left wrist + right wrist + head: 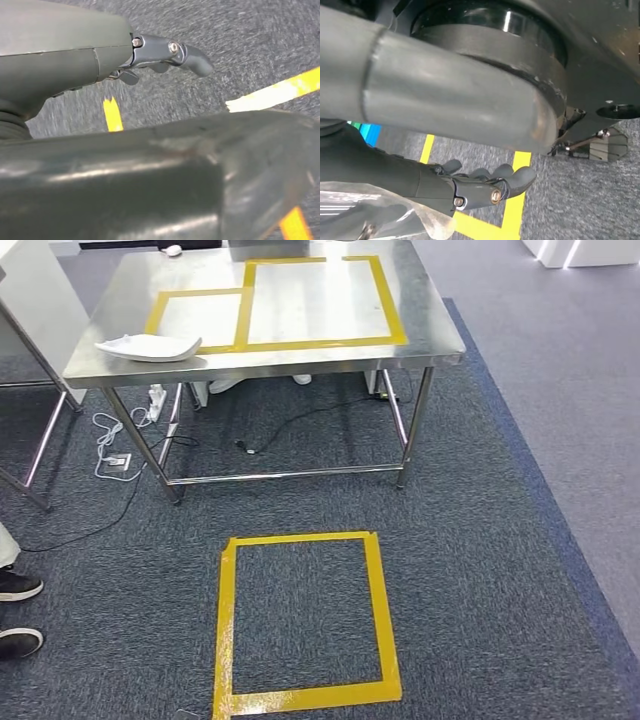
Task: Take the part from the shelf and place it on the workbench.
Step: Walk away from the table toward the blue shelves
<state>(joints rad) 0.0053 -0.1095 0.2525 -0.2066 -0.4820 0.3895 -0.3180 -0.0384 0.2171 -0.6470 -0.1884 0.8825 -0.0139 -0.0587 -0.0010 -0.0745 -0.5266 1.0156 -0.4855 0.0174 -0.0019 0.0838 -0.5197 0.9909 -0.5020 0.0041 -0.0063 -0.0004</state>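
Fingers (486, 182) of the right hand (444, 187) lie together and nearly straight with clear, crinkled film by the wrist and forearm; the hand hangs open and carries nothing. On the left hand (113, 60) I see one dark finger (177, 52) extended and the others tucked in, with nothing visible between them; whether that hand is fully closed I cannot tell. Both hands hang low over the grey carpet (483, 570) with its yellow tape. From the head view, the steel table (423, 335) stands straight ahead, beyond the yellow tape square on the floor (302, 625). Its top carries two yellow-taped rectangles (317, 300), the larger to the right, and a white curved tray-like piece (151, 346) lies at the near left corner. The governing relation: the table lies forward and above the hanging hands, and the right hand is empty, like the left, so I expect to turn right next, away from the table. A person's shoes (16, 612) stand at the far left edge, well apart from the path.
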